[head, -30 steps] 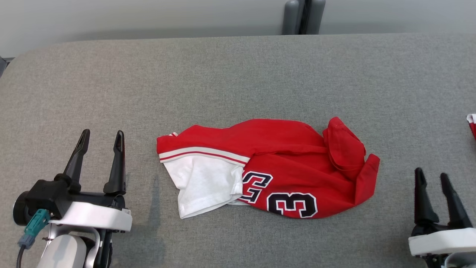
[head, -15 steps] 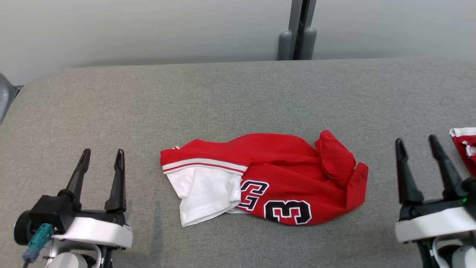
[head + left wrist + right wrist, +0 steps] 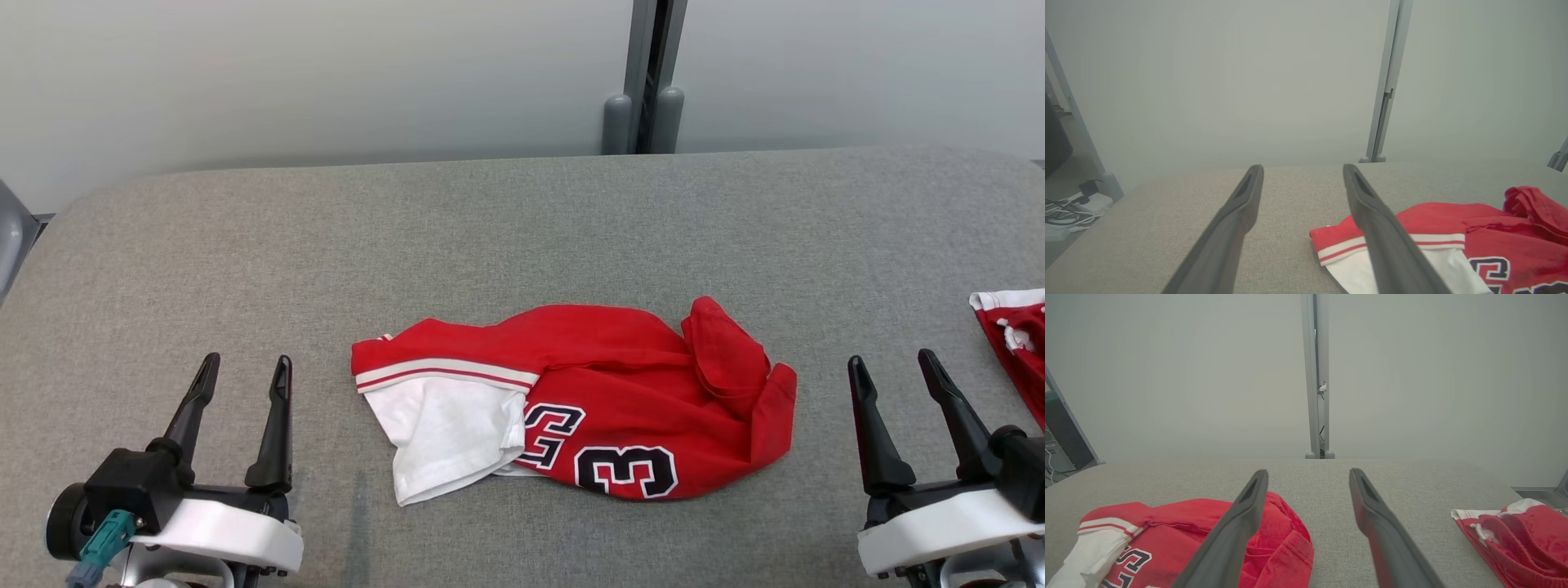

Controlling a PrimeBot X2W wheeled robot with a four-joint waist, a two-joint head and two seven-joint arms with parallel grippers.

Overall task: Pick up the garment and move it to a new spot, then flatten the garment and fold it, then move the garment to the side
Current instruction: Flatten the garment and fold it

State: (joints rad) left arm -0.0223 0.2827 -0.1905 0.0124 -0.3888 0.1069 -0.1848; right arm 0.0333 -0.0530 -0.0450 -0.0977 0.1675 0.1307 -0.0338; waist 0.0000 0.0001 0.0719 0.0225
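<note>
Grey tabletop (image 3: 522,212) has the red garment (image 3: 620,384) in its middle, all bunched up (a white part sticks out). Left gripper (image 3: 247,360) and right gripper (image 3: 890,360) sit on each side, spread wide and holding nothing. It looks like no step is done yet: lifting, flattening and folding are all left.

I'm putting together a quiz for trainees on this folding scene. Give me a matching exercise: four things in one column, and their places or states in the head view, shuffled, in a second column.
Things:
1. numbered jersey
2. second red garment
3. left gripper
4. grey post

Places or states:
A. at the far right edge of the table
B. lower left, open, holding nothing
C. middle of the table, crumpled
D. behind the table's far edge

Pairs: 1-C, 2-A, 3-B, 4-D
</note>
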